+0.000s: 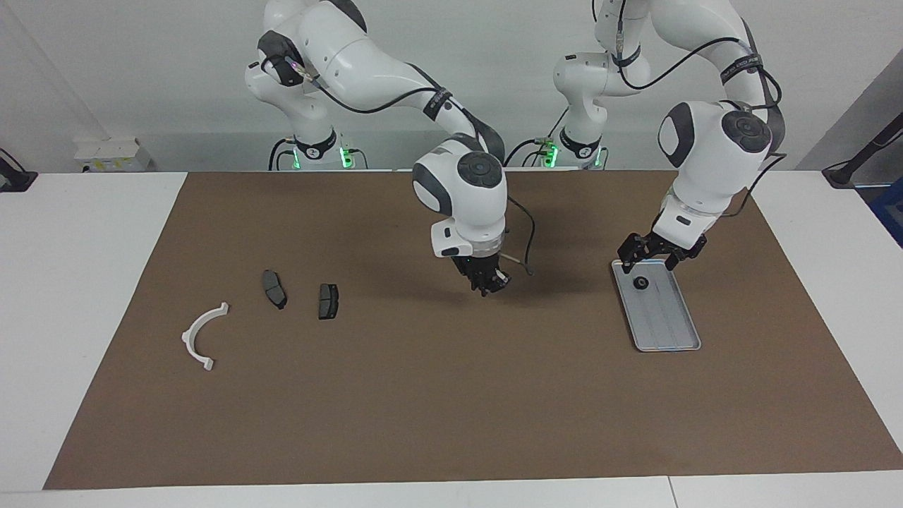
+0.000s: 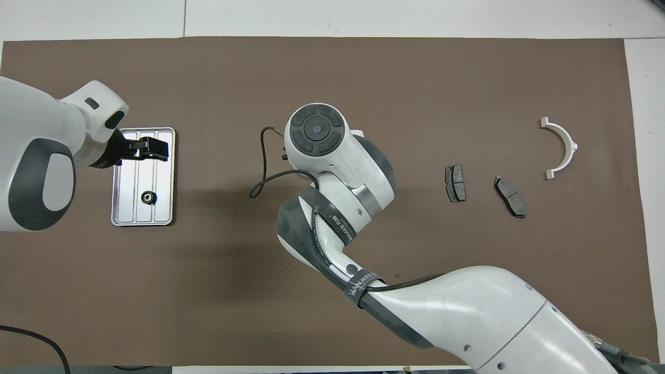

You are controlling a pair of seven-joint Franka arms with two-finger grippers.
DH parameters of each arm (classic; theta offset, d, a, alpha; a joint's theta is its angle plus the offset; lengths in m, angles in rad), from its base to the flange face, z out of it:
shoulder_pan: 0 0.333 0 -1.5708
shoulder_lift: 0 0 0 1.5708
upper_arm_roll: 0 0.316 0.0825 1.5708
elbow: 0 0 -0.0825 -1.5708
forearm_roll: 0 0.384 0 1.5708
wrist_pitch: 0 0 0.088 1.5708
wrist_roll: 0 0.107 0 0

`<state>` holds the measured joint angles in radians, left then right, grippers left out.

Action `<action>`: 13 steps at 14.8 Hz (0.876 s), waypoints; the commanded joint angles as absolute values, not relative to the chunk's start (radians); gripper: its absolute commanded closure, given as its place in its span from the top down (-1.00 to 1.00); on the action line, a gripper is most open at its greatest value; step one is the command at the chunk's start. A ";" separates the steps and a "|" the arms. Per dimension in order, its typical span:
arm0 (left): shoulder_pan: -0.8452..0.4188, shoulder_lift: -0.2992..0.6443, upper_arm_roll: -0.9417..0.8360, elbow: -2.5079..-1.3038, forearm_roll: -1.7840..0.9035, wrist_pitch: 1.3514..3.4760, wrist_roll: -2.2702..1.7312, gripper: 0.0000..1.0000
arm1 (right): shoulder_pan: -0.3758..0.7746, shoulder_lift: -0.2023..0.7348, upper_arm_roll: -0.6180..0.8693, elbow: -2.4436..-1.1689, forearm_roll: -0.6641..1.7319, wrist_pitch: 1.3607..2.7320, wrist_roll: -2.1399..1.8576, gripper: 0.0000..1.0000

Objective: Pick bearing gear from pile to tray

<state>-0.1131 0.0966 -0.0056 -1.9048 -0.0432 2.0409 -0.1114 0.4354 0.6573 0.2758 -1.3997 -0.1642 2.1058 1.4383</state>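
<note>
Bearing gear (image 1: 640, 283) lies inside the tray (image 1: 670, 331), at the tray's end nearer the robots, resting free of any contact. Placement appears complete, in my judgement.

Left gripper (image 1: 654, 259) hangs well above the other end of the tray, fingers (image 1: 627, 258) spread wide and released, holding nothing. The gear sits below and well to the robots' side of them. The left arm's wrist is pitched down from a raised elbow toward the tray.

Right gripper (image 1: 487, 286) hangs over the bare mat (image 1: 451, 395) at mid-bench, fingers slightly apart, most likely closed on a small thing. Its forearm drops almost vertically, the wrist housing hiding the fingers in the overhead view.

Remaining parts lie well apart from both sets of fingers, toward the right arm's end of the bench: two dark plates (image 1: 274, 289) (image 1: 328, 301) side by side and the white half-ring bracket (image 1: 202, 334) past them.

Risks noted:
- The left fingers are high over the tray rim; a sideways move lower down could clip the rim and shift the tray, or knock the gear, which looks round and likely to roll.
- Staying at this height during travel would avoid this.
- The right arm hangs between tray and parts; a simultaneous inward swing of both arms could bring the wrists together.
</note>
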 commanded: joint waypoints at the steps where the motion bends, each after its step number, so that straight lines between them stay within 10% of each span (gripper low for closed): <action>1: -0.120 0.109 0.003 -1.884 -0.029 2.037 -0.139 1.00 | 0.425 0.667 0.273 -1.481 -0.196 2.224 1.459 -1.00; 7: -0.139 0.109 0.005 -1.884 -0.017 2.036 -0.150 1.00 | 0.416 0.666 0.273 -1.534 -0.209 2.276 1.462 -1.00; 8: -0.161 0.109 0.005 -1.884 -0.015 2.033 -0.170 1.00 | 0.414 0.666 0.273 -1.532 -0.209 2.272 1.462 -0.59; 9: -0.175 0.109 0.005 -1.882 -0.003 2.034 -0.223 1.00 | 0.413 0.664 0.273 -1.528 -0.207 2.260 1.462 0.86; 13: -0.207 0.110 0.002 -1.875 0.015 2.043 -0.310 1.00 | 0.407 0.663 0.270 -1.409 -0.201 2.091 1.451 1.00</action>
<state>-0.1863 0.0967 -0.0100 -1.9015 -0.0062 2.0451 -0.2623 0.4224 0.6761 0.2633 -1.4662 -0.1808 2.1845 1.4415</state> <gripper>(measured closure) 0.000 0.401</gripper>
